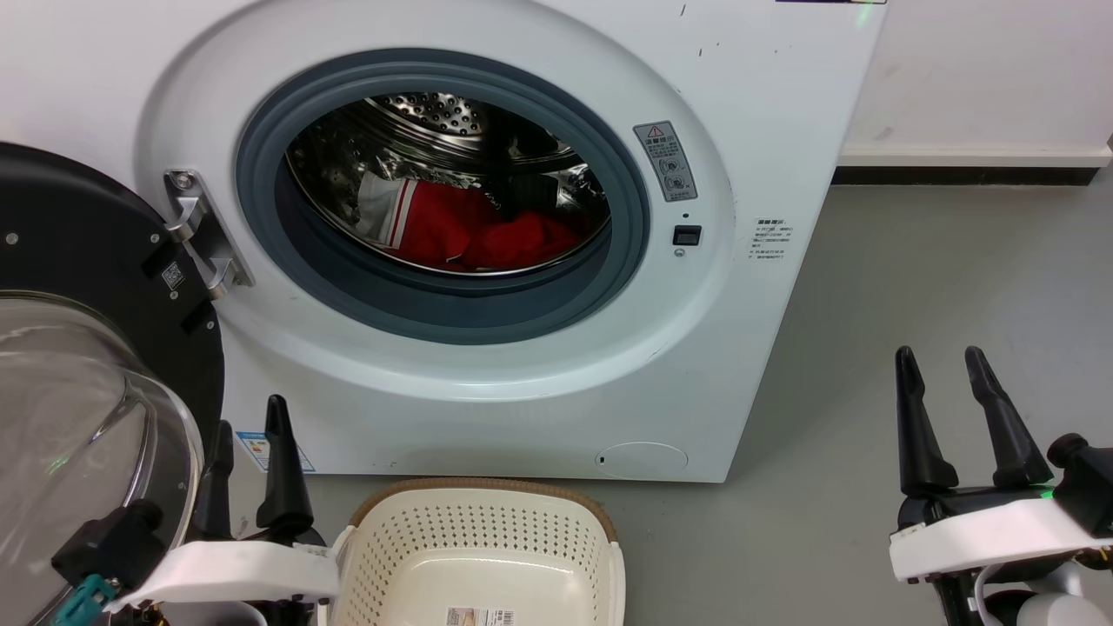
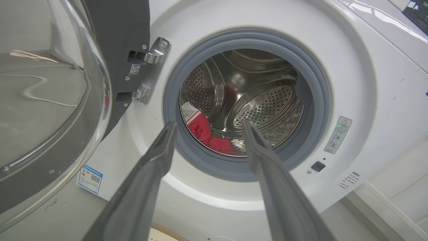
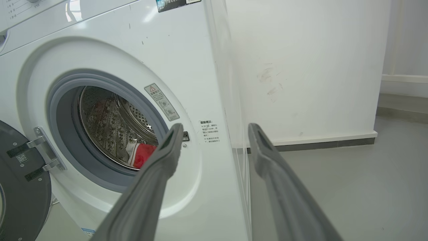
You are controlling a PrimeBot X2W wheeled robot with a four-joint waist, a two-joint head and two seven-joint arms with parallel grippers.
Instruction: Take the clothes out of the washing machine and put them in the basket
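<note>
Clothes (image 1: pixel 487 233) half-hidden behind seal (image 1: pixel 443 306), basket (image 1: pixel 476 527) cut off at btm

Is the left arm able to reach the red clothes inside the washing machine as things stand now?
Probably yes. The door is swung wide open, nothing blocks the grey seal, and the open left end effector points toward the clothes lying low in the drum.

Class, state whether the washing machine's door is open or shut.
Open: the porthole door stands swung aside on its hinge, baring red clothes inside the drum.
</note>
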